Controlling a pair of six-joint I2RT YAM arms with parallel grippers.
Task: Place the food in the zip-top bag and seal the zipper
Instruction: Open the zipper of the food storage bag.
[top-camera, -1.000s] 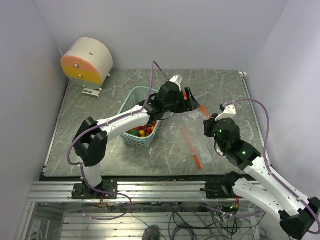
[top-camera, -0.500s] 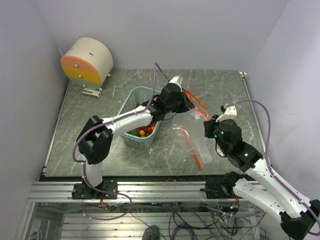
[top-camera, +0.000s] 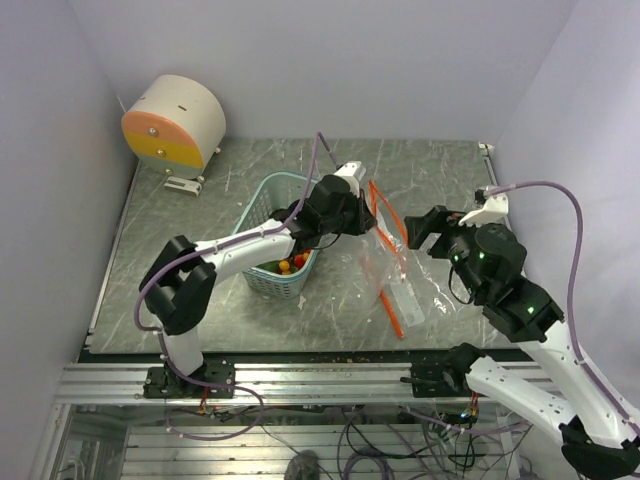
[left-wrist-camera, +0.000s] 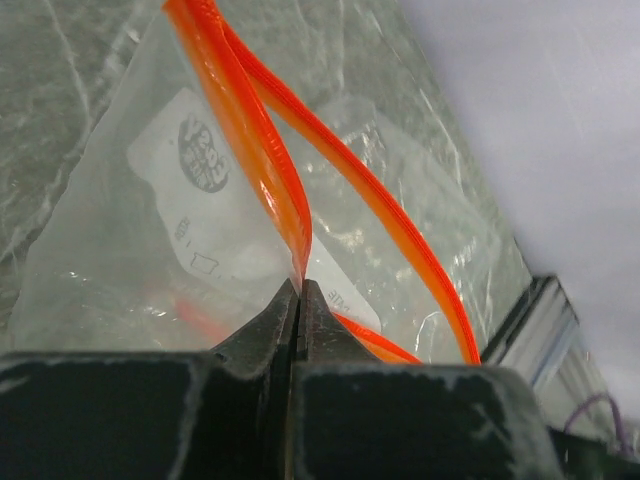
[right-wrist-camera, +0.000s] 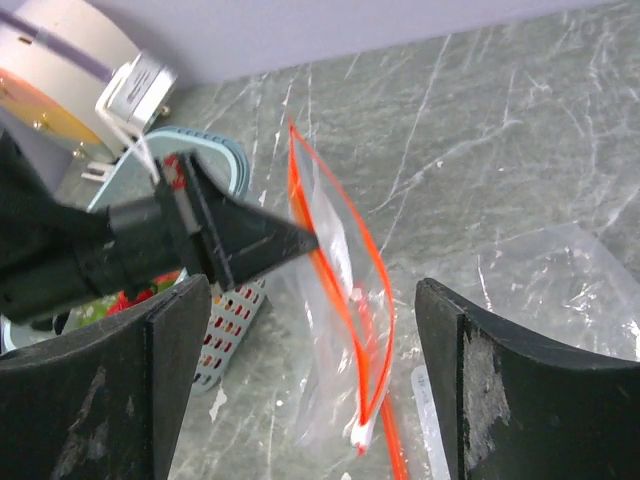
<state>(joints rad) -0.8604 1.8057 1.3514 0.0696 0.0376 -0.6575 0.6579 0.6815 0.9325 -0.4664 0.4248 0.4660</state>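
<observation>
The zip-top bag (top-camera: 383, 255) hangs upright from my left gripper (top-camera: 366, 213), which is shut on one side of the orange zipper (top-camera: 384, 212). The bag's mouth gapes open. In the left wrist view the jaws (left-wrist-camera: 300, 288) pinch the zipper (left-wrist-camera: 243, 130) of the clear bag (left-wrist-camera: 190, 215). My right gripper (top-camera: 428, 228) stands open to the right of the bag, apart from it. Its wrist view shows the bag (right-wrist-camera: 335, 255) and zipper (right-wrist-camera: 303, 180) ahead between its wide fingers (right-wrist-camera: 150, 370). The food (top-camera: 285, 265) lies in the blue basket (top-camera: 262, 205).
A second clear plastic bag (top-camera: 405, 298) with an orange strip (top-camera: 392, 312) lies flat on the table below the held bag. A round white and orange device (top-camera: 175, 122) stands at the back left. Walls close in on both sides.
My left gripper shut on the zipper strip and moved down a little. My right gripper let go of the bag, opened and rose.
</observation>
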